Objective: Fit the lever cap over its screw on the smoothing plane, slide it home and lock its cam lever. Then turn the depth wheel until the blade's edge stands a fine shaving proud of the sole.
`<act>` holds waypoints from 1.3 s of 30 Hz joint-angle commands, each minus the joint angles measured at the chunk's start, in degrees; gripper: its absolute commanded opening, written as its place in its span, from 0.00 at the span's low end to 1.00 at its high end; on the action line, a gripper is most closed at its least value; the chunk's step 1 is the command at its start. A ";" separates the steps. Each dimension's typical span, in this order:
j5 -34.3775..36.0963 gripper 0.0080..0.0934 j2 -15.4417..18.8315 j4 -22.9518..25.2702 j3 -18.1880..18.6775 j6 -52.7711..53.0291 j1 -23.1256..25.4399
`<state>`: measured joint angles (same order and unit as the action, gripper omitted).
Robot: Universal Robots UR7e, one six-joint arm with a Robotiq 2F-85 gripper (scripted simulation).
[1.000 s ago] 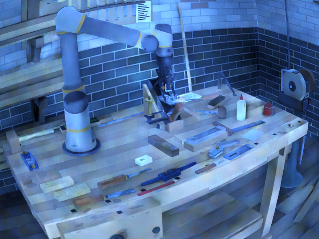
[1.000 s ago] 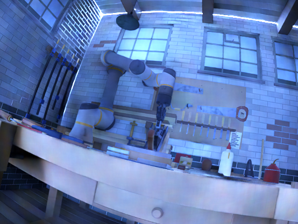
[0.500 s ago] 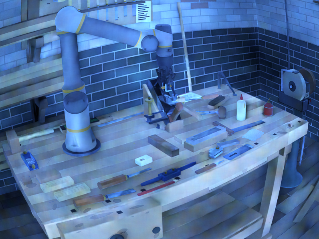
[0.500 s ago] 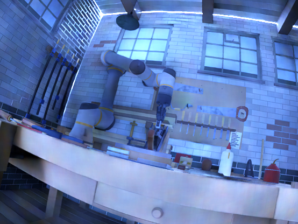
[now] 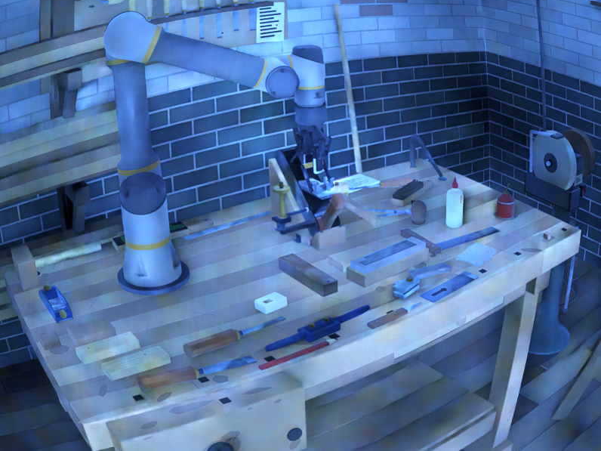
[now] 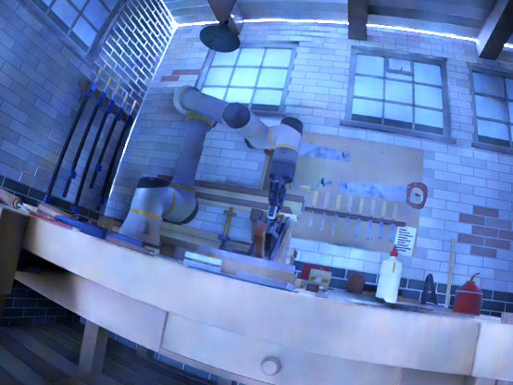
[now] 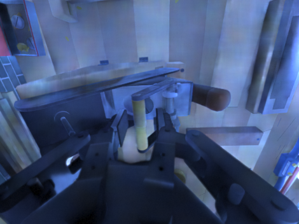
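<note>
The smoothing plane (image 5: pixel 305 191) stands tilted on its side at the back middle of the bench, held by a clamp (image 5: pixel 286 211). Its brown rear handle (image 7: pixel 211 96) points right in the wrist camera. The lever cap (image 7: pixel 159 89) sits on the plane's bed, and its yellow cam lever (image 7: pixel 140 121) sticks out toward me. My gripper (image 7: pixel 138 129) is right at the plane, its fingers open on either side of the cam lever and holding nothing. The depth wheel is hidden from me.
The robot's base (image 5: pixel 150 266) stands on the bench's left. A wooden block (image 5: pixel 308 273), a sharpening stone in its holder (image 5: pixel 388 261), a glue bottle (image 5: pixel 454 204), a red oil can (image 5: pixel 505 204), chisels (image 5: pixel 220 341) and a spokeshave (image 5: pixel 315 329) lie across the front and right.
</note>
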<state>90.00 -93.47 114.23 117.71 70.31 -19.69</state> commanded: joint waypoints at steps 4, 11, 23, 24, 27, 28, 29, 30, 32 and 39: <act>0.00 0.37 -0.02 0.03 -0.03 0.00 0.00; 0.00 0.37 -0.24 -0.55 -0.38 0.00 0.00; 0.00 0.37 -1.71 -4.89 -3.26 0.00 0.00; 0.00 0.37 -1.84 -5.30 -3.54 0.00 0.00; 0.00 0.37 -2.16 -6.41 -4.33 0.00 0.00; 0.00 0.37 -2.25 -6.73 -4.55 0.00 0.00; 0.00 0.37 -2.33 -7.01 -4.76 0.00 0.00; 0.00 0.37 -2.39 -7.26 -4.94 0.00 0.00; 0.00 0.37 -2.50 -7.64 -5.22 0.00 0.00; 0.00 0.39 -2.59 -8.04 -5.49 0.00 0.00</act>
<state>90.00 -96.06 106.18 112.23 70.31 -19.69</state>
